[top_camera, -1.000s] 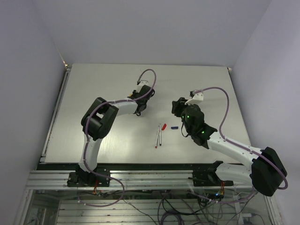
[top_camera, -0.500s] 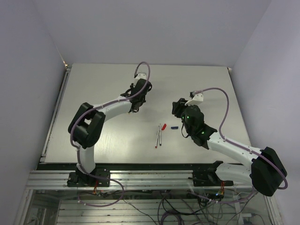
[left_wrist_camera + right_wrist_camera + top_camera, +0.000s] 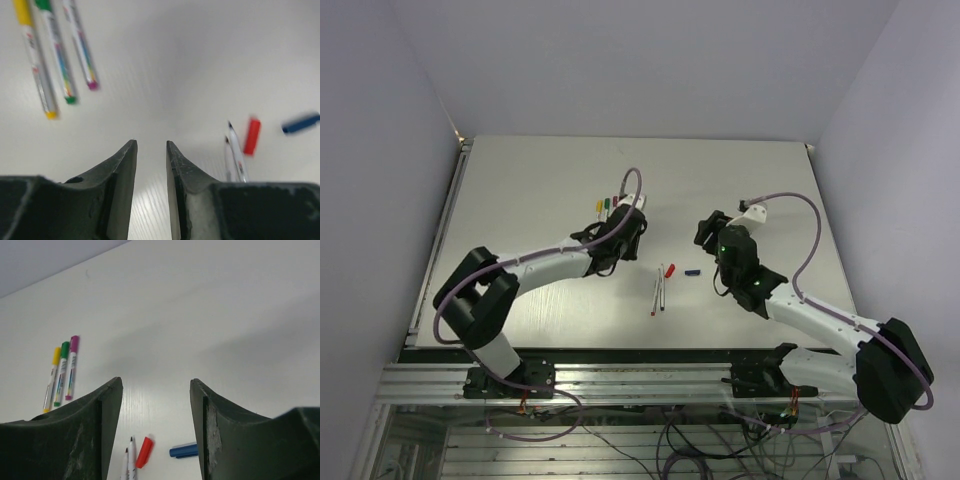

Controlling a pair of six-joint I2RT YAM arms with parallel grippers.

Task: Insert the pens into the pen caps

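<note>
Three capped pens lie side by side at the back of the table: yellow, green and purple. Two uncapped pens lie parallel in the middle. A red cap and a blue cap lie just beyond their tips. My left gripper hovers between the capped pens and the uncapped ones, jaws narrowly apart and empty. My right gripper hangs open and empty behind the blue cap.
The grey table has a raised metal rail along its left edge. Purple cables loop over both wrists. White walls close in the back and both sides.
The left arm swung back toward the middle, uncovering the three capped pens. The right gripper's jaws opened wider and it shifted slightly right.
</note>
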